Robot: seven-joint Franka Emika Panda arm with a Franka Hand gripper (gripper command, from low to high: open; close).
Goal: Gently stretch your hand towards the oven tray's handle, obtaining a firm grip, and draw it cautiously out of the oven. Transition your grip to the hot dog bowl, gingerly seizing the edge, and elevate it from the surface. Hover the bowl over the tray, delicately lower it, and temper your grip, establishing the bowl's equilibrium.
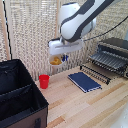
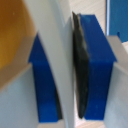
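Gripper (image 1: 58,56) clamped on bowl (image 1: 55,60) rim — raised above table (image 1: 80,105). Rack (image 1: 96,68) drawn out before oven (image 1: 112,54). Red cup (image 1: 44,81), blue book (image 1: 84,81) — on table.

Hot dog bowl (image 1: 56,60) airborne; oven tray (image 1: 100,64) extended.

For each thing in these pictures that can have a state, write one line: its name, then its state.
oven: open, rack drawn out
oven tray: pulled out in front of the oven, bare
hot dog bowl: lifted off the table, rim pinched by the claw
claw: shut on the bowl's rim
red cup: upright on the table
blue book: closed, lying flat
black bin: open-topped
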